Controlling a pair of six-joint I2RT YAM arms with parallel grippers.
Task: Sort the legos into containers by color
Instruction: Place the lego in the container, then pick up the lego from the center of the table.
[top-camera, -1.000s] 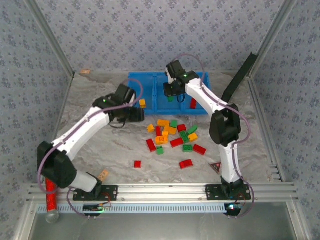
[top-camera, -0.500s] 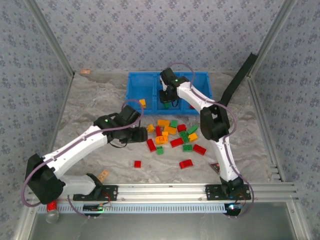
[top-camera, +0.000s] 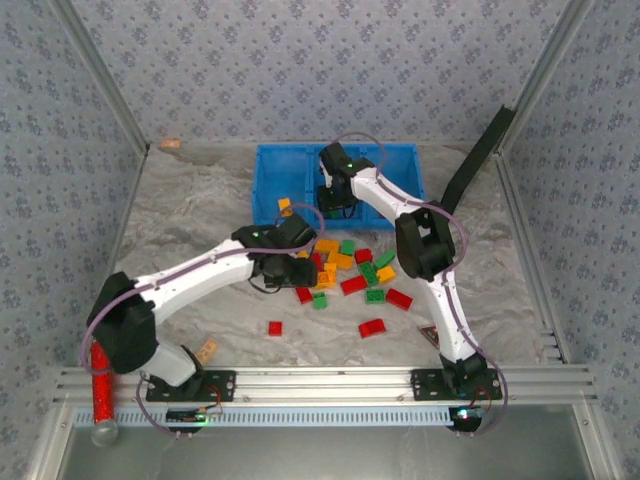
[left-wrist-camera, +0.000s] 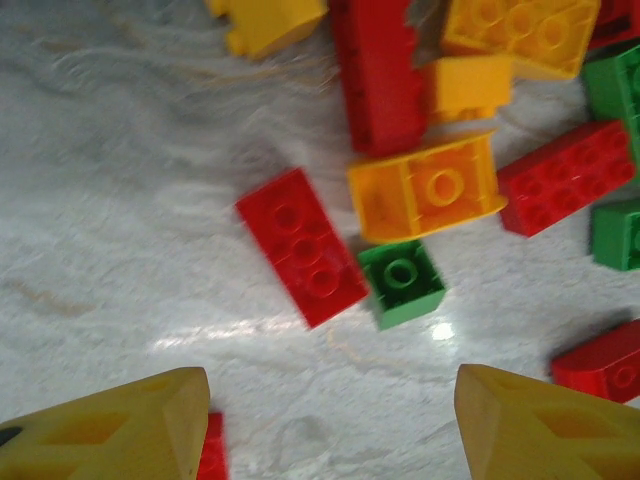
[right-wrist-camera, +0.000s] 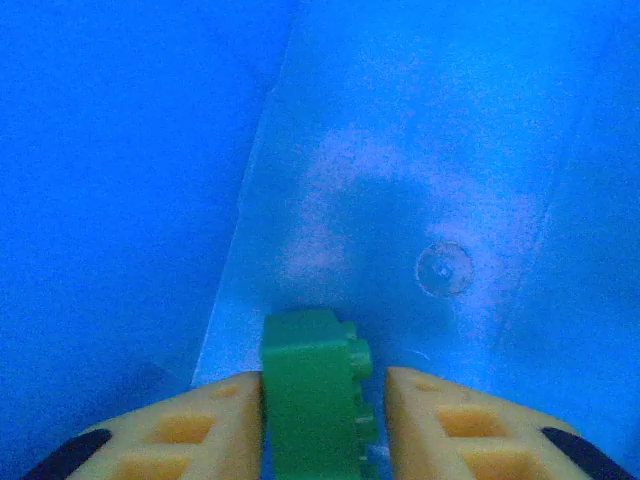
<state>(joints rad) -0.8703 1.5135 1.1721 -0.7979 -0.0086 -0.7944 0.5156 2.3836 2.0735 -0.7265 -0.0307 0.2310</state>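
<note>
Your top camera sits above and behind the arm bases, looking down and forward over the whole grey marbled tabletop. Your left wrist camera faces almost straight down, close over the red, green and orange-yellow studded plastic bricks, which the top view shows mid-table. Your right wrist camera looks from very near into the bright blue plastic three-compartment tray, which lies at the far edge of the top view.

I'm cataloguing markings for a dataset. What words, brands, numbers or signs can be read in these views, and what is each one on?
No text is readable in any view.
Black triangular piece with red edging: looks like a warning sign, but its mark is too small to read.
Studs of the red brick and its neighbours: any embossing is too blurred to read.
Small tan piece near the left arm's base: too small to read.
</note>
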